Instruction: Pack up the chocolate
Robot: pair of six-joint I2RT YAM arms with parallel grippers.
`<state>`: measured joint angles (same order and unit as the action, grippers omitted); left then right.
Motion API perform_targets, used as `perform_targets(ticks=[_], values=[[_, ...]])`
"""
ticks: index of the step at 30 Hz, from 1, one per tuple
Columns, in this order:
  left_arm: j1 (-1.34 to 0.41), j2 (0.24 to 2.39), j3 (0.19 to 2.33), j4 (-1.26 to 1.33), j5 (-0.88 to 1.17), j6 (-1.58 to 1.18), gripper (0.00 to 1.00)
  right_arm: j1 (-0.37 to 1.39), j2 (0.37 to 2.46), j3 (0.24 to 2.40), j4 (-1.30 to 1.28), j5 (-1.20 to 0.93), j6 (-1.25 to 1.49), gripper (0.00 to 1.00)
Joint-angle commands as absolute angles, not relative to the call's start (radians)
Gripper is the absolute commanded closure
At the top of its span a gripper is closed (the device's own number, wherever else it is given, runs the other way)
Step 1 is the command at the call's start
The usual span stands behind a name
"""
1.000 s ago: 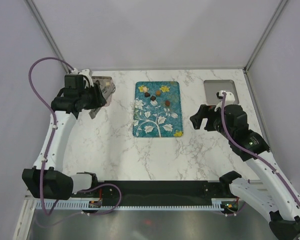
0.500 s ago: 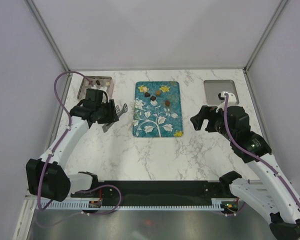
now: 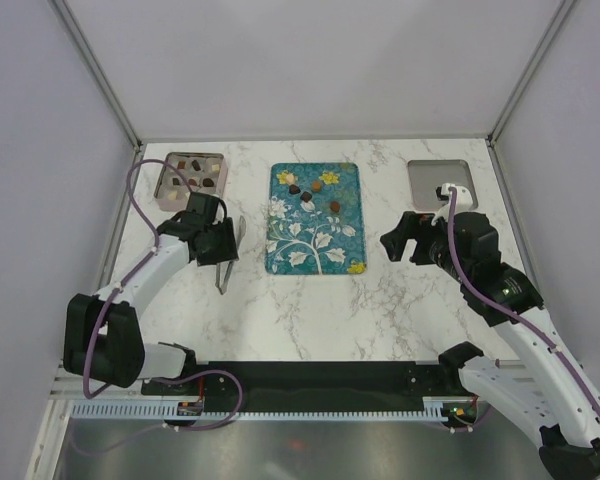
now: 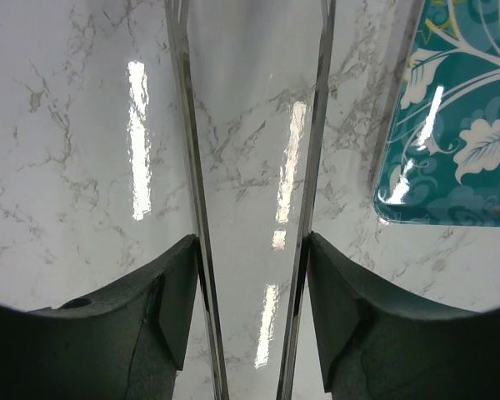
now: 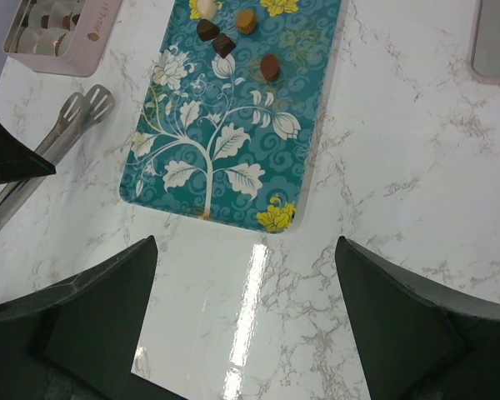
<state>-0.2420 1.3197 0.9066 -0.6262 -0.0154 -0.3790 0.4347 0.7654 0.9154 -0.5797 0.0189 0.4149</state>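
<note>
Several small chocolates [image 3: 308, 197], dark brown, mid brown and cream-white, lie at the far end of the teal flowered tray [image 3: 315, 245]; they also show in the right wrist view [image 5: 225, 43]. More pieces sit in the open tin box [image 3: 190, 175] at the far left. My left gripper [image 3: 217, 243] is between box and tray, part open and holding the metal tongs [image 3: 224, 265]. In the left wrist view both tong arms [image 4: 186, 167] run between my fingers [image 4: 252, 242] above bare table. My right gripper [image 3: 400, 238] is open and empty, right of the tray [image 5: 246, 246].
The box's grey lid [image 3: 440, 180] lies at the far right, behind my right gripper. In the right wrist view the tong tips [image 5: 87, 104] lie left of the tray [image 5: 233, 167], with the box [image 5: 62, 33] beyond them. White walls close in the table.
My left arm has swung from over the tin box toward the near side and right, carrying the tongs down beside the tray. The box is now uncovered. The right arm barely moved.
</note>
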Motion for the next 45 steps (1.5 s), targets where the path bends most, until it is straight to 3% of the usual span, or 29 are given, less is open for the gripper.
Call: perform_targets(ticks=[1, 7, 40, 42, 45], values=[[-0.270, 1.348, 0.893, -0.580, -0.072, -0.434, 0.39, 0.434, 0.752, 0.927, -0.564, 0.005, 0.420, 0.04], [-0.307, 1.354, 0.853, -0.578, -0.109, -0.474, 0.33, 0.434, 0.749, 0.922, -0.563, 0.002, 0.417, 0.04], [-0.370, 1.381, 0.764, -0.574, -0.126, -0.586, 0.27, 0.434, 0.710, 0.905, -0.571, -0.017, 0.442, 0.04], [-0.376, 1.379, 0.761, -0.575, -0.132, -0.592, 0.25, 0.434, 0.712, 0.907, -0.575, -0.018, 0.443, 0.03], [-0.388, 1.364, 0.753, -0.581, -0.140, -0.601, 0.10, 0.434, 0.715, 0.904, -0.577, -0.023, 0.454, 0.03]])
